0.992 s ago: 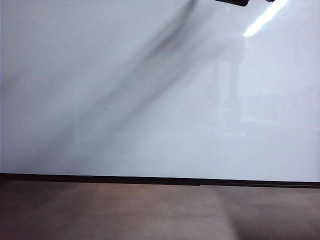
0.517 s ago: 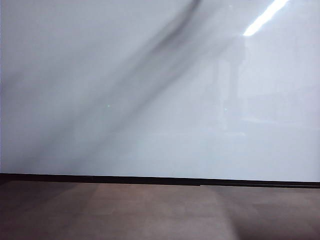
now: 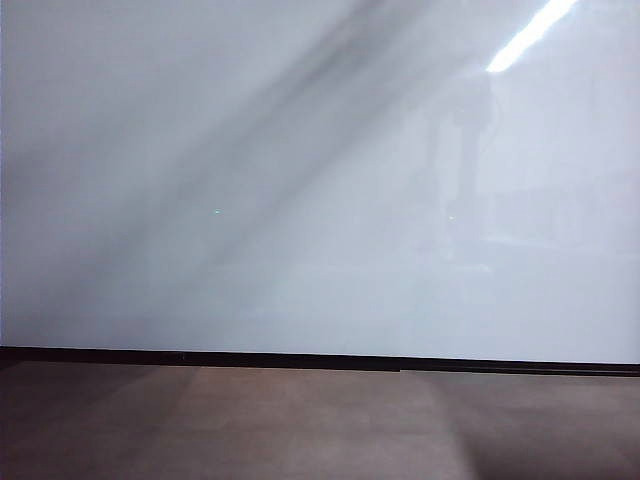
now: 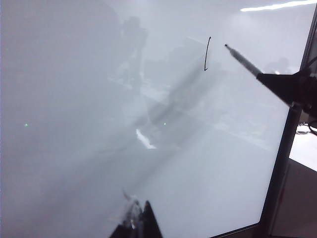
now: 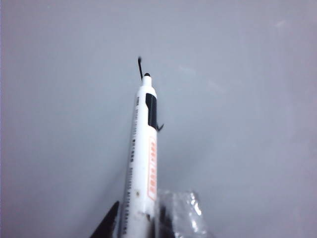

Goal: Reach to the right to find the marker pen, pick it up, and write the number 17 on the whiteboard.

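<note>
The whiteboard (image 3: 200, 150) fills the exterior view, where neither gripper shows. In the right wrist view my right gripper (image 5: 141, 214) is shut on the marker pen (image 5: 142, 148), a white barrel with a black tip pointing at the whiteboard (image 5: 237, 99). A short black stroke (image 5: 140, 67) starts just beyond the tip. The left wrist view shows that stroke (image 4: 207, 53) as one near-vertical line, with the marker pen (image 4: 242, 59) beside it in the right gripper (image 4: 290, 87). My left gripper (image 4: 140, 212) hangs shut and holds nothing, away from the whiteboard (image 4: 74, 124).
A thin black strip (image 3: 300, 358) runs along the board's lower edge, with a dull brown-grey surface (image 3: 300, 420) below it. A dark frame edge (image 4: 280, 163) bounds the board in the left wrist view. Ceiling lights reflect on the panel.
The dark tip of the right gripper that showed at the top edge of the exterior view has gone up out of frame. Its diagonal shadow on the board has faded.
</note>
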Tool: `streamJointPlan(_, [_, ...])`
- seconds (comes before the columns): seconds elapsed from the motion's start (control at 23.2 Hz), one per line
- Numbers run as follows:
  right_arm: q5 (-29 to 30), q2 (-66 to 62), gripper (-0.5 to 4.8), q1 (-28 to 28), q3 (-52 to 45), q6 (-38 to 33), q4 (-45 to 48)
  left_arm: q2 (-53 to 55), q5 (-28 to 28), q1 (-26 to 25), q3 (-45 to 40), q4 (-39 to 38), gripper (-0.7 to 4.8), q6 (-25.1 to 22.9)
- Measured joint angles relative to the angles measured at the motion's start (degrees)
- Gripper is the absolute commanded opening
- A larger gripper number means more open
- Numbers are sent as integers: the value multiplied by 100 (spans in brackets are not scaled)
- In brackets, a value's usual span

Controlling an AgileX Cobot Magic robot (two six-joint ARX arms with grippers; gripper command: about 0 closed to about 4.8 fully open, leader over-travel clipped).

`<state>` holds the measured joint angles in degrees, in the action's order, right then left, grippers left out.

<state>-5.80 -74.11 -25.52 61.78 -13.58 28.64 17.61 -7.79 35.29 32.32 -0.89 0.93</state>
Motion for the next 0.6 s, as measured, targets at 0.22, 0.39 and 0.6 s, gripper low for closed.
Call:
streamJointPlan(0.22, [-15, -15, -6, 28, 2, 160, 273, 2, 0, 0, 0, 0, -5, 0])
streamJointPlan(0.39, [-17, -52, -6, 166, 133, 199, 341, 28, 0, 0, 0, 0, -5, 0])
streamJointPlan(0.6, [-37, -175, -6, 229, 420, 350, 358, 39, 2, 0, 0, -17, -5, 0])
